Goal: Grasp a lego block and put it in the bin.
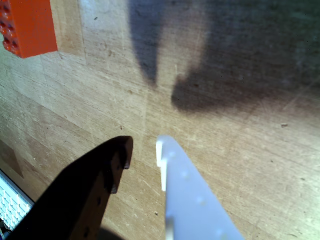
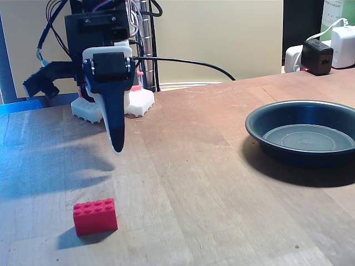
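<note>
The tool (image 1: 144, 152) hangs empty above the bare tabletop (image 2: 211, 183), its jaws parted by a narrow gap and pointing down, judged a stance for descending on a target. The lego block (image 2: 95, 215) lies flat, studs up, below and forward of the tool, not touching it. The bin (image 2: 304, 133) sits well apart on the right in the fixed view, empty, judged the drop point.

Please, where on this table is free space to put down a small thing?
The widest bare wood lies between the red brick and the dark pan, reaching to the front edge. The strip behind the pan is narrow, crowded by chargers. Under the gripper, jaws open slightly, the wood is bare but shadowed.
</note>
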`<action>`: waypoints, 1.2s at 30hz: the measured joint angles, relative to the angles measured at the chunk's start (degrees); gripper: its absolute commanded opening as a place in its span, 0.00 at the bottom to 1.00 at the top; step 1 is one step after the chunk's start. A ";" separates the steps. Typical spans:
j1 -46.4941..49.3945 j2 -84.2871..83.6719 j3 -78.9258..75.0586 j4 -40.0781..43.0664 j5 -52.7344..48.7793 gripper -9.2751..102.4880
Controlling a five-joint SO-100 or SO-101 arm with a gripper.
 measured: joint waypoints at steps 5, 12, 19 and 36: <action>0.00 0.00 0.00 0.00 0.00 0.08; 0.00 0.00 0.00 0.00 0.00 0.08; 0.00 0.00 0.00 0.00 0.00 0.08; 0.62 0.00 0.00 0.00 0.00 0.08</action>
